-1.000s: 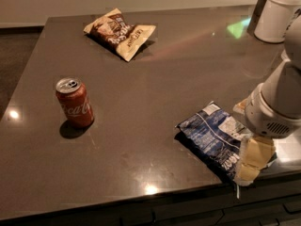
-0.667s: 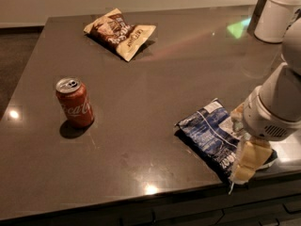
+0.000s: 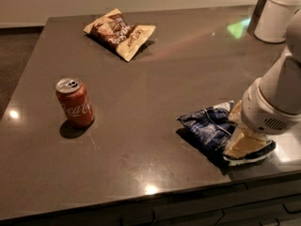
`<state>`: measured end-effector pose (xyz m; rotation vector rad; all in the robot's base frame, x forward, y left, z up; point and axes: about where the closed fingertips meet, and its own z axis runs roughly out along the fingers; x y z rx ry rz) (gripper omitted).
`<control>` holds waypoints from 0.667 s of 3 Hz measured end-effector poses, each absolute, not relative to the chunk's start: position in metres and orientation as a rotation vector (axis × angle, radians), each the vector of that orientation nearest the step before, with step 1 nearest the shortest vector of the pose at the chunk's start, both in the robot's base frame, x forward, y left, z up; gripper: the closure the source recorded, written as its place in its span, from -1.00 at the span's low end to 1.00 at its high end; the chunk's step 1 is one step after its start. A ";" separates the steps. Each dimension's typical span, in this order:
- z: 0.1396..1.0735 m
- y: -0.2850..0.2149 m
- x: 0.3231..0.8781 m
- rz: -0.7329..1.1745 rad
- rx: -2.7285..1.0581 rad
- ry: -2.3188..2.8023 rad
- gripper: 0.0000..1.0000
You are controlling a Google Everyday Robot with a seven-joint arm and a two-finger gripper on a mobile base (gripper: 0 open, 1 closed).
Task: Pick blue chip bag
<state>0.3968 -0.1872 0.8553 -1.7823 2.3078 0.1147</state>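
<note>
The blue chip bag lies crinkled near the table's front right edge, dark navy with white patches. My gripper comes in from the right and is down at the bag's right end. It is closing, with one cream finger lying over the bag's near right corner and the other just behind the bag. The white wrist hides the bag's far right part.
A red soda can stands upright at the left. A brown-and-tan chip bag lies at the back. A white container stands at the back right corner. The table's front edge runs just below the blue bag.
My gripper has shifted a little left and farther onto the blue chip bag's right end. The blue bag has bunched up; the can and the brown bag have stayed in place.
</note>
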 end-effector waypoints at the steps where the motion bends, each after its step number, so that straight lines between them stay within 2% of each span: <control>1: 0.882 -0.181 0.407 0.113 -1.772 2.280 0.74; 2: 0.915 -0.173 0.420 0.104 -1.778 2.239 1.00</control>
